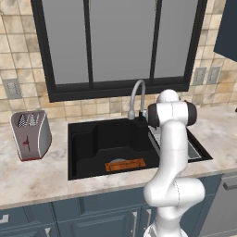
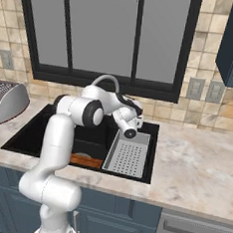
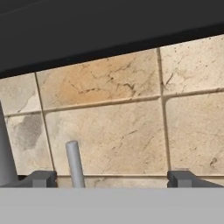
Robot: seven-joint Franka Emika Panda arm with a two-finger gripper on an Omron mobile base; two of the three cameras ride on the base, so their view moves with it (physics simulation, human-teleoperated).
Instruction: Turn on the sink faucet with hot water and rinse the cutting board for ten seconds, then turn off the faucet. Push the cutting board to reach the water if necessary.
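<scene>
Black two-compartment sink (image 1: pixel 85 152) set into the marble counter (image 1: pixel 32 178) below the dark-framed window (image 1: pixel 120 41), with a grey perforated rack (image 2: pixel 127 157) in the right compartment and the orange-brown cutting board (image 1: pixel 125 165) flat on the floor of the left one, near the front wall. Grey gooseneck faucet (image 1: pixel 136 95) at the back rim, arching over the basin, with the gripper (image 3: pixel 112 178) close by its base, jaws wide apart and holding nothing, facing the tan wall tiles (image 3: pixel 113 131). Thin grey lever (image 3: pixel 75 162) upright between the finger tips (image 3: pixel 41 178), nearer the left one in the hand view.
</scene>
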